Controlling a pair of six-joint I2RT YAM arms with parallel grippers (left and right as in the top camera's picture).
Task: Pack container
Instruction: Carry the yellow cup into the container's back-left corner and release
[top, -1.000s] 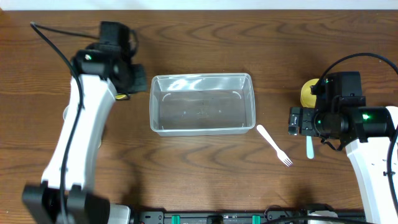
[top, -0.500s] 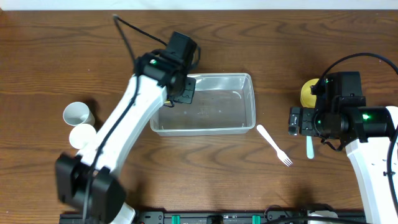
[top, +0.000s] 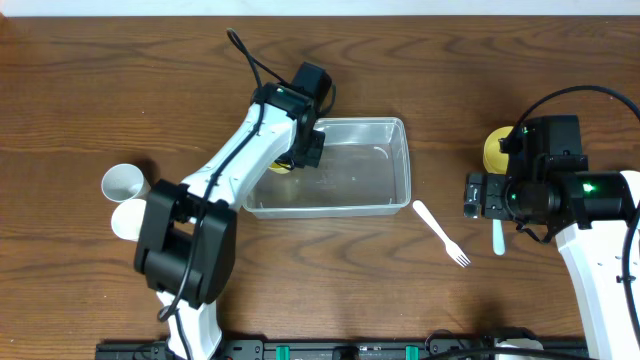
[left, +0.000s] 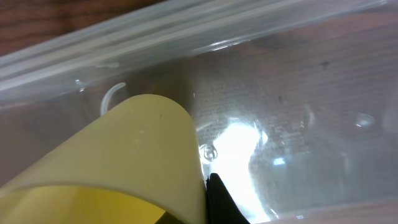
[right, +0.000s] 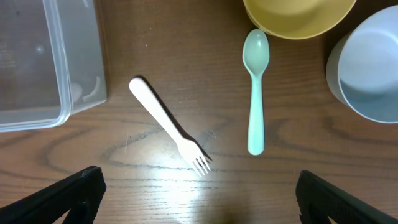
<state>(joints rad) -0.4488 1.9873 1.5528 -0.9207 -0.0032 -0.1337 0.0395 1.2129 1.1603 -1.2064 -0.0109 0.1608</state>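
The clear rectangular container (top: 404, 170) lies at the table's middle. My left gripper (top: 292, 158) is shut on a yellow cup (top: 282, 165) and holds it tilted, low inside the container's left end. In the left wrist view the yellow cup (left: 124, 155) fills the lower left, one black finger (left: 219, 200) presses its side, and the container (left: 186, 37) wall runs behind. My right gripper (right: 208, 211) stands open above bare wood, right of the container (right: 62, 115), near a white fork (right: 171, 134) and a mint spoon (right: 256, 93).
A yellow bowl (top: 494, 150) and a pale blue cup (right: 370, 68) sit at the far right. The fork (top: 440, 232) and spoon (top: 498, 238) lie between container and right arm. Two white cups (top: 125, 182) stand at the left.
My left arm has swung right from beside the container's left end, carrying the yellow cup into the container. The two white cups came into view. The right arm has not moved.
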